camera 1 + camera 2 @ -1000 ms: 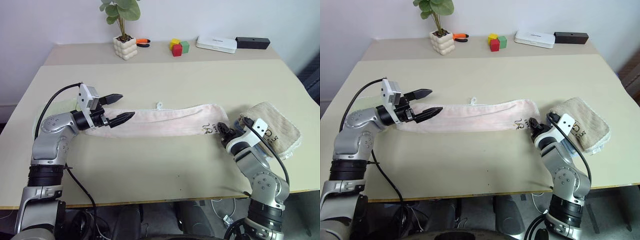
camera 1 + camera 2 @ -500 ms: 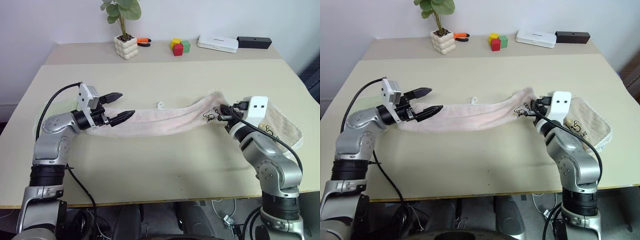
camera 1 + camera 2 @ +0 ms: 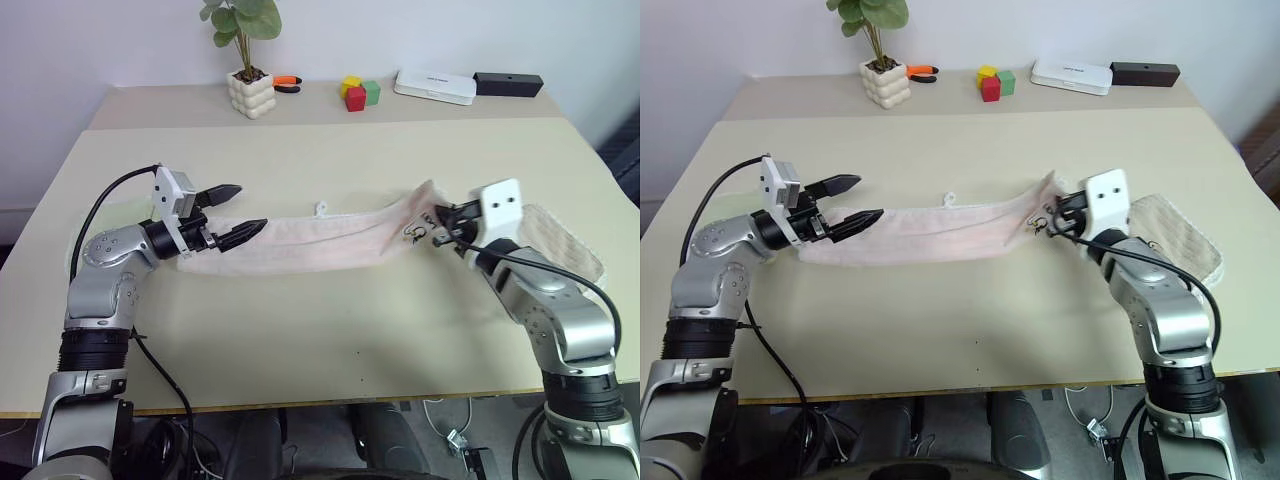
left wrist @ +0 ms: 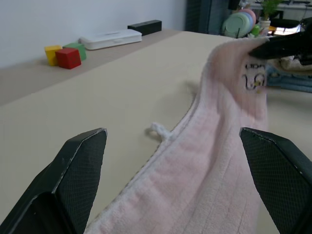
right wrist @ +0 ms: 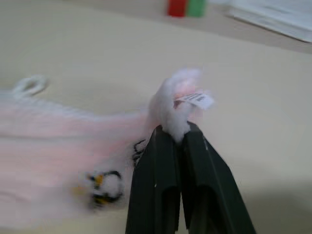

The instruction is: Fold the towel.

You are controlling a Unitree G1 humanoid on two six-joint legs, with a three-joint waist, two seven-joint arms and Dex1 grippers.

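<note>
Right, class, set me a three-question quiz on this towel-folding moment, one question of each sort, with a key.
1. True or false: the right pincer is shut on one end of the pink towel.
2. Multiple choice: the left pincer is
A) shut on the towel
B) open, over the towel's other end
C) holding the potted plant
3. Short answer: what lies on the table just behind the right arm?

Key
1. True; that end is lifted off the table.
2. B
3. A folded beige towel.
</note>
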